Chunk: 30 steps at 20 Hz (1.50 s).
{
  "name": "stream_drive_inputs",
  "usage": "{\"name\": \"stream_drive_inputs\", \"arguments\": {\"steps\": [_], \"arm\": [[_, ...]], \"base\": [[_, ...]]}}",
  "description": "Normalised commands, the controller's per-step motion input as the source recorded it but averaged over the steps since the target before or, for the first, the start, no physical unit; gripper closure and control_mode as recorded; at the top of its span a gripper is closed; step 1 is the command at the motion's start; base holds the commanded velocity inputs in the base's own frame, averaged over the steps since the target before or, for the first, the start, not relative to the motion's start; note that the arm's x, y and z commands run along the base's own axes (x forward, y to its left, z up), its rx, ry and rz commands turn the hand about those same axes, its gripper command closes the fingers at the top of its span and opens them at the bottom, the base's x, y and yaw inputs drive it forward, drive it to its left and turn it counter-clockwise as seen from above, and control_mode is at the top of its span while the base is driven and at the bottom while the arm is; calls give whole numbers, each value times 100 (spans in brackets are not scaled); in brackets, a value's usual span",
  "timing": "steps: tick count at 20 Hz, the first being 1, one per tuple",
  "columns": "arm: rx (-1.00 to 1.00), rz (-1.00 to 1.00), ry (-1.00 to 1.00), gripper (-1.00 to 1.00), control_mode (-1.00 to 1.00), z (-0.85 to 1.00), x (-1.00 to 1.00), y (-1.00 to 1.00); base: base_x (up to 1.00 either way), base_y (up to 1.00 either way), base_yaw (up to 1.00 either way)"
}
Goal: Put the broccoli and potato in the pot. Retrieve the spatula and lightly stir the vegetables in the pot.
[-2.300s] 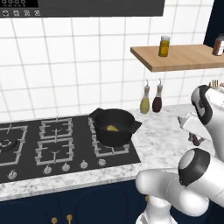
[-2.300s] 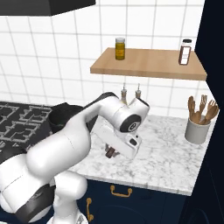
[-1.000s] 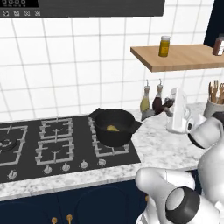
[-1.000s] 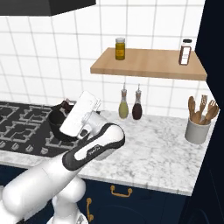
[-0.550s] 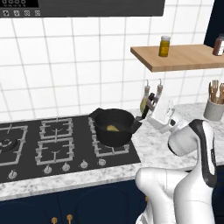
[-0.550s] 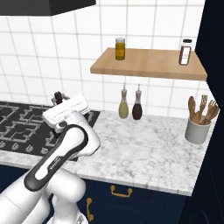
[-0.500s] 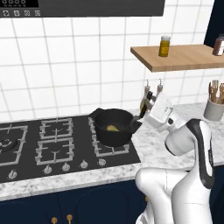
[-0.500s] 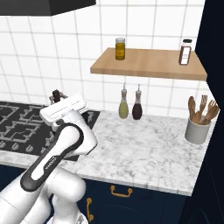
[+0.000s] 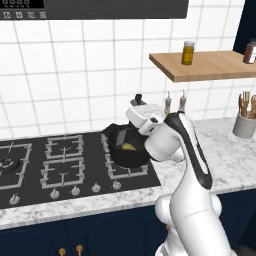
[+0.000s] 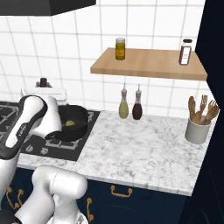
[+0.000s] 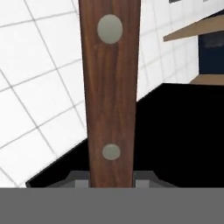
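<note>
Potato (image 10: 68,123) inside black pot (image 10: 78,114)

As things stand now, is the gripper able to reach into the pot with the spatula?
Probably yes. The gripper holds the spatula over the pot, which has no lid, and the potato and the spatula's blade show inside.

We are seeing in the hand view the spatula's wooden handle (image 11: 110,92) running off the top edge, its blade hidden.
</note>
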Motion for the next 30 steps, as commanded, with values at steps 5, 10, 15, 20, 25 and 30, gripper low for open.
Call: {"name": "stream_drive_inputs", "arguments": {"steps": [5,10,15,20,25,30], "arm": [[-7,-13,11,100,-100,-3,88,-18],[-17,-18,11,100,-100,-16,61,-34],[-7,-17,30,100,-100,-55,67,-10],[-4,-11,21,100,-100,-49,54,0],[-5,-10,17,100,-100,-60,32,0],[-7,-7,12,100,-100,-59,3,0]], "base": [[0,0,0],[0,0,0],[0,0,0],[0,0,0],[0,0,0],[0,0,0]]}}
